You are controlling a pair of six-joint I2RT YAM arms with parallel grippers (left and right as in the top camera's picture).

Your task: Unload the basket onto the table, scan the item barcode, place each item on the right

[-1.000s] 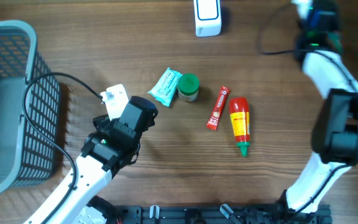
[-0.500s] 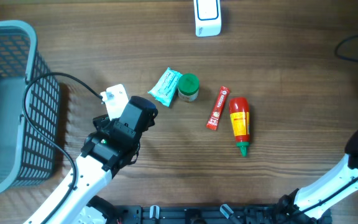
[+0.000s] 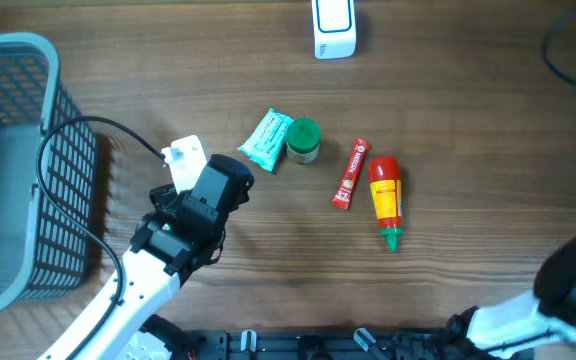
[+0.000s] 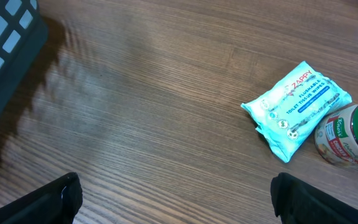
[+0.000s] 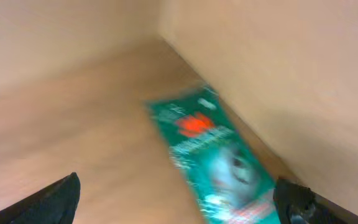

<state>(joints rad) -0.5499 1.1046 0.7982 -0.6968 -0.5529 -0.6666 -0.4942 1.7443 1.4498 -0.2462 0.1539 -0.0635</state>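
Overhead, wood-grain tabletop (image 3: 448,110), grey basket (image 3: 8,42) at left, white scanner (image 3: 334,28) at far edge, wipes (image 3: 266,140), jar (image 3: 303,141), sachet (image 3: 350,174), bottle (image 3: 385,195) mid-table, left wrist, left fingers (image 4: 48,202) spread wide, right wrist alone, blurred green packet (image 5: 219,158) on tan surface (image 5: 73,124) by a wall (image 5: 278,68), right fingers (image 5: 51,202) wide apart

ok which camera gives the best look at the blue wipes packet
The left wrist view: the wipes packet takes up a good part of the frame and is sharp enough to read its label. The overhead view shows it small, beside the green-lidded jar. The right wrist view does not show it.
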